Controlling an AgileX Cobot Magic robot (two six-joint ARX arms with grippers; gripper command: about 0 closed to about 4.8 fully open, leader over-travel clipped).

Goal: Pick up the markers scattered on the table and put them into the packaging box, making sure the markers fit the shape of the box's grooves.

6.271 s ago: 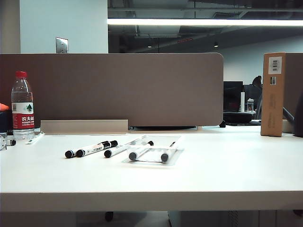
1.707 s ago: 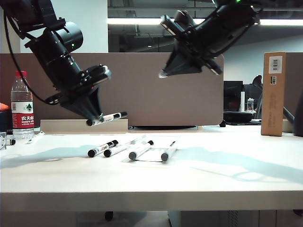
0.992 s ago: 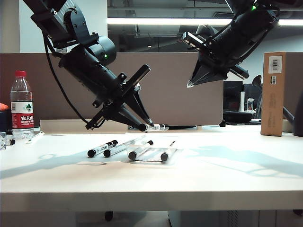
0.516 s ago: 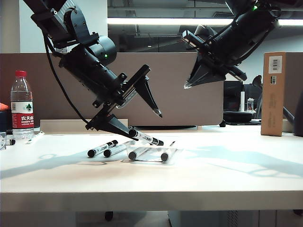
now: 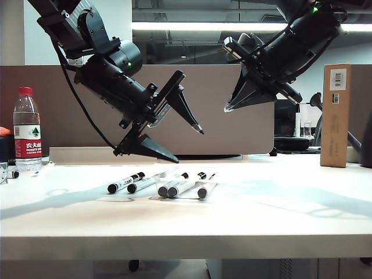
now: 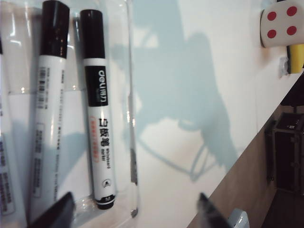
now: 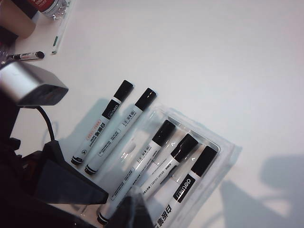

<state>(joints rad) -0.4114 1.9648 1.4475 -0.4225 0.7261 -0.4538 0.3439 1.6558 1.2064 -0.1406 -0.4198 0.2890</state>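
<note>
Both arms black, matte, built from round drum-like segments. Left arm (image 5: 107,64): small green light on round joint housing, thin black cable running in loop beside it. Left gripper (image 5: 189,142): two long black fingers, flat and tapering to sharp points, mounted on black crossbar. Right arm (image 5: 302,35): same black casing, green light near upper end. Right gripper (image 5: 228,108): wedge-shaped black fingers, pale edge along the tip.

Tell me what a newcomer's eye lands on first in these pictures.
Two black arms hang over the white table: the left hand gapes wide and empty above the packaging box, the right hand hovers high on the right. In the box lie three markers, and two more markers lie loose beside it.
</note>
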